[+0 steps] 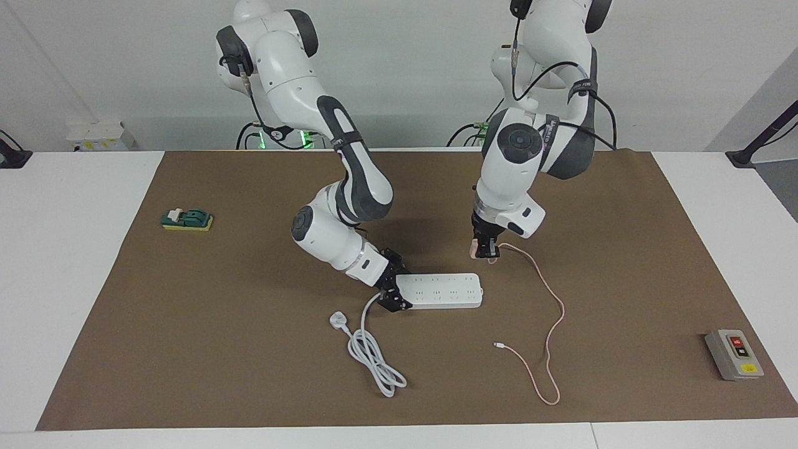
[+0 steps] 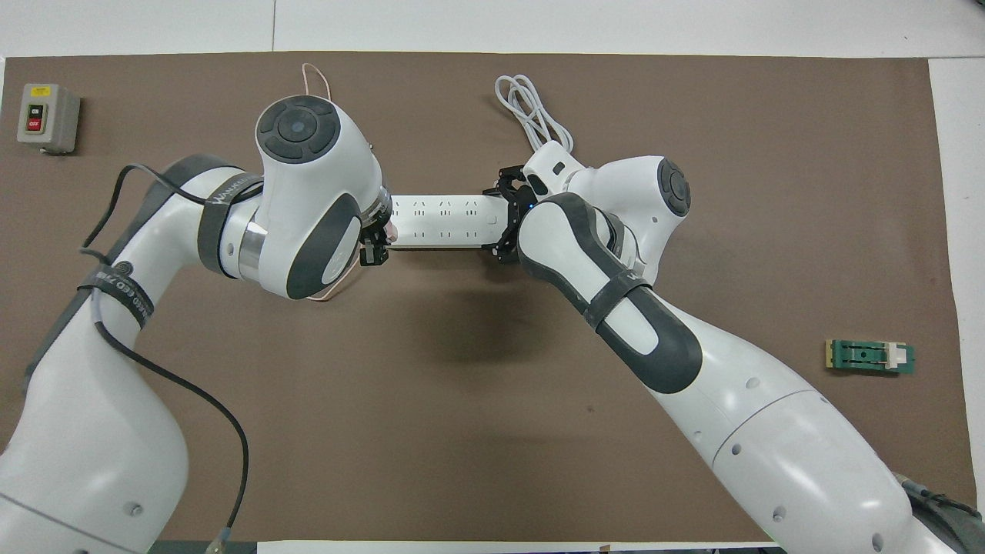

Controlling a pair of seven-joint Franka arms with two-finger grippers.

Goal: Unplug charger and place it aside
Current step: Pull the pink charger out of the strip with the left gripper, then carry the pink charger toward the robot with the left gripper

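Note:
My left gripper [image 1: 485,250] is shut on the small pale pink charger [image 1: 475,249] and holds it well above the mat, just off the end of the white power strip [image 1: 446,290] at the left arm's end. The charger's prongs are hidden. Its thin pink cable [image 1: 555,312] trails over the mat to a white tip [image 1: 498,344]. My right gripper [image 1: 393,290] clamps the strip's end at the right arm's end and holds it on the mat. In the overhead view the left gripper [image 2: 375,246], charger [image 2: 391,231], strip [image 2: 442,219] and right gripper [image 2: 504,218] show.
A white plug with a thick coiled white cord [image 1: 374,355] [image 2: 531,108] lies farther from the robots than the strip. A grey switch box [image 1: 734,354] [image 2: 48,117] sits toward the left arm's end. A green and yellow block [image 1: 187,219] [image 2: 869,356] sits toward the right arm's end.

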